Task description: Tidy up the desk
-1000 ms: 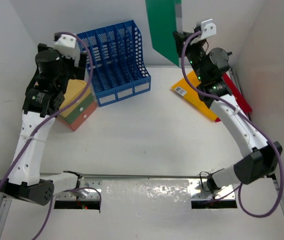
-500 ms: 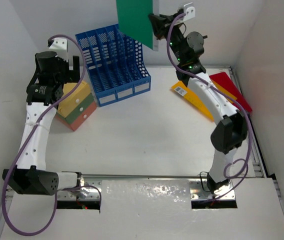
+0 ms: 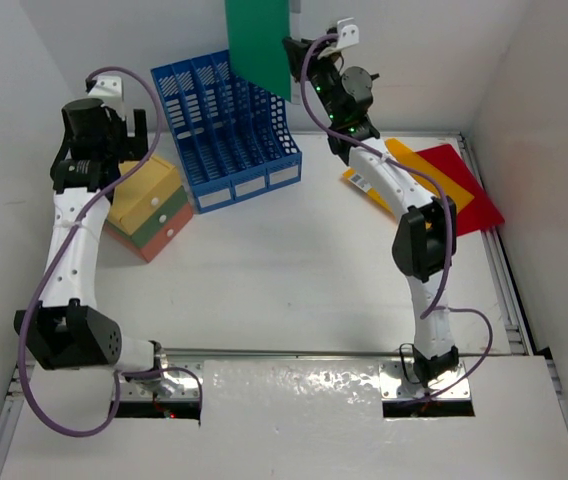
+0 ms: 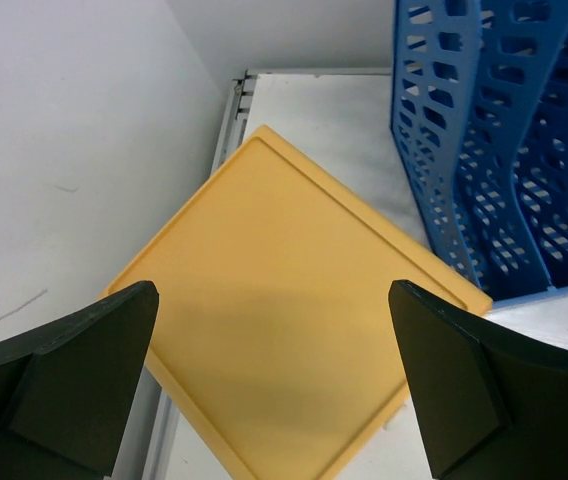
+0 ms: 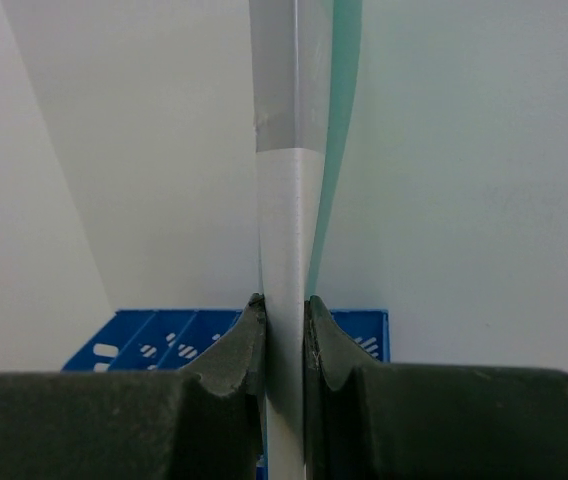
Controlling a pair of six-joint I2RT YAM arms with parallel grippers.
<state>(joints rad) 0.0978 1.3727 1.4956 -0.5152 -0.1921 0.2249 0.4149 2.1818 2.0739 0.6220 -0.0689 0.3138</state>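
Note:
The desk is a white tabletop with metal rails. My right gripper is shut on a green folder with a grey spine, holding it upright high above the blue slotted file rack, which also shows in the right wrist view. My left gripper is open and empty, hovering over the yellow top of the small drawer box. The rack shows beside the box in the left wrist view.
A yellow folder and a red folder lie flat at the back right of the desk. White walls close in the left, back and right sides. A foil-covered strip lies between the arm bases.
My right gripper has carried the green folder leftward from the back right to above the blue rack. My left gripper has moved down and left over the drawer box.

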